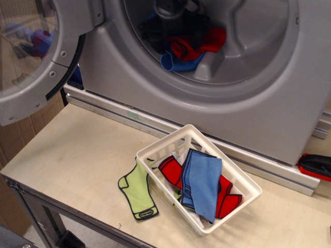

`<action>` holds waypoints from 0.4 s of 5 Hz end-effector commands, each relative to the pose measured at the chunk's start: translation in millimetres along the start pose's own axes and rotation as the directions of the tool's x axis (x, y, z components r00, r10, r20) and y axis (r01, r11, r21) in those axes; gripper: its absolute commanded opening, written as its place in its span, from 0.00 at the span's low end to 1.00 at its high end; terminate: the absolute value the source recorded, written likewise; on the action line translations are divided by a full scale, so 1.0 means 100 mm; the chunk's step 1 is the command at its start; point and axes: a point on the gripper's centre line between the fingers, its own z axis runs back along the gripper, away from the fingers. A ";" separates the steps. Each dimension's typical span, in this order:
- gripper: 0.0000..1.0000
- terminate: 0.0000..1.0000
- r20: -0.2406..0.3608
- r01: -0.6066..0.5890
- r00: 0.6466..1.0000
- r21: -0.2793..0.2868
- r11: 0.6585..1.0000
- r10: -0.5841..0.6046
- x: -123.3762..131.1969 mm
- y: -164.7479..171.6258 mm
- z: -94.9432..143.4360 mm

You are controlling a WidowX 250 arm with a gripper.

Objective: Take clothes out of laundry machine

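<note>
Swinging wide on the left, the round glass door [31,57] hangs open. A green cloth [137,191] lies flat on the table [67,155], touching the white basket [243,181]. Up in the laundry machine [207,103] drum, the gripper [173,31] sits over the red and blue clothes [194,49]; jaw gap lost in shadow, can't tell.

Door [36,57] swung aside; drum opening [207,41] unblocked, pincer [173,31] inside.
</note>
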 end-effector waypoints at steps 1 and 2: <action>0.00 0.00 -0.055 0.026 0.998 0.006 1.000 -0.026 0.02 -0.06 -0.02; 0.00 0.00 -0.015 -0.001 1.000 -0.012 1.000 0.001 -0.01 -0.02 -0.03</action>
